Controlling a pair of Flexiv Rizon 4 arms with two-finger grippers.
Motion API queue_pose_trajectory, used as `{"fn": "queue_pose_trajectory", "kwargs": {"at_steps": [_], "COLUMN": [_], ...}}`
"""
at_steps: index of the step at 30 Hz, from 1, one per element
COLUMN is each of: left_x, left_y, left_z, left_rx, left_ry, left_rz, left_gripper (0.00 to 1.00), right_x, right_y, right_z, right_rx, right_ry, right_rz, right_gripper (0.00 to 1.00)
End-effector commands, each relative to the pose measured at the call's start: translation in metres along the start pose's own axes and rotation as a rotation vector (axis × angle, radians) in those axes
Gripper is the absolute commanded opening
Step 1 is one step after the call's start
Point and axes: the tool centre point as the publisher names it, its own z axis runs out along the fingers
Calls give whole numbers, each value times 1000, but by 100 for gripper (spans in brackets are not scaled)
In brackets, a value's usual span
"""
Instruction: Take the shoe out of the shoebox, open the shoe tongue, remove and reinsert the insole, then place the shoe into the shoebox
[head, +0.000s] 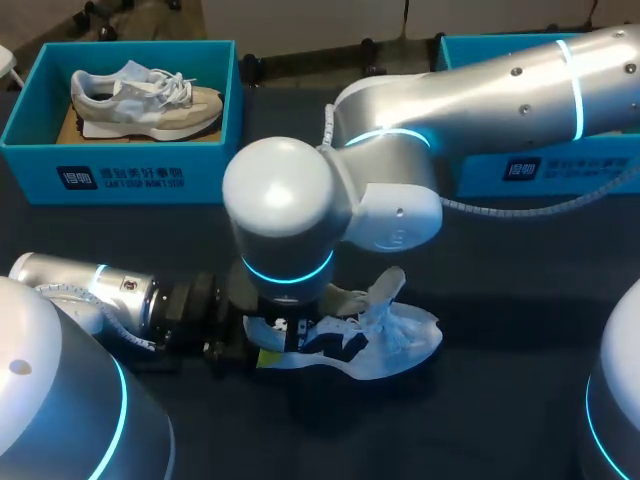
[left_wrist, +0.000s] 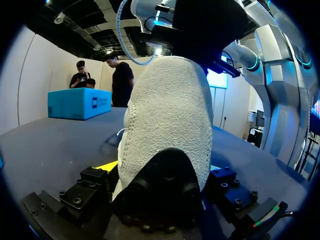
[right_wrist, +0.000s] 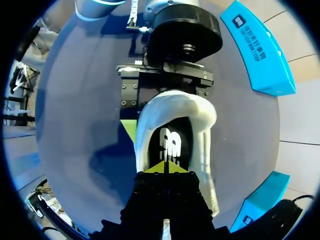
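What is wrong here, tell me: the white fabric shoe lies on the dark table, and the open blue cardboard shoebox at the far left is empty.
The open blue cardboard shoebox at the far left is not empty: the head view shows a grey and beige sneaker lying in it. The rest holds: the white fabric shoe lies on the dark table.

shoe (head: 385, 335) heel: left gripper (head: 262, 352) | above: right arm (head: 480, 85) | toe side: free

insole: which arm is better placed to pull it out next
right, likely: the right tool hangs straight over the opening of the shoe, down at the insole. the left tool clamps the heel from both sides, so it's busy steadying it
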Motion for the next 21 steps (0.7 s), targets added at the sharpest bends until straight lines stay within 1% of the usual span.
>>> {"fn": "queue_pose_trajectory", "kwargs": {"at_steps": [1, 8, 12, 15, 18, 21], "left_x": [0, 0, 0, 0, 0, 0], "left_y": [1, 1, 1, 1, 1, 1], "left_z": [0, 0, 0, 0, 0, 0], "left_rx": [0, 0, 0, 0, 0, 0], "left_ry": [-4, -4, -4, -4, -4, -4], "left_rz": [0, 0, 0, 0, 0, 0], "left_gripper": [0, 0, 0, 0, 0, 0], "right_x": [3, 7, 2, -2, -4, -5], "right_y": [-9, -14, -17, -26, -33, -33], "right_z": [4, 5, 7, 11, 15, 17], "right_rx": [-8, -9, 12, 17, 6, 11], "right_ry": [7, 9, -1, -5, -8, -21], "right_rz": [14, 22, 36, 56, 74, 76], "right_gripper": [0, 0, 0, 0, 0, 0]}}
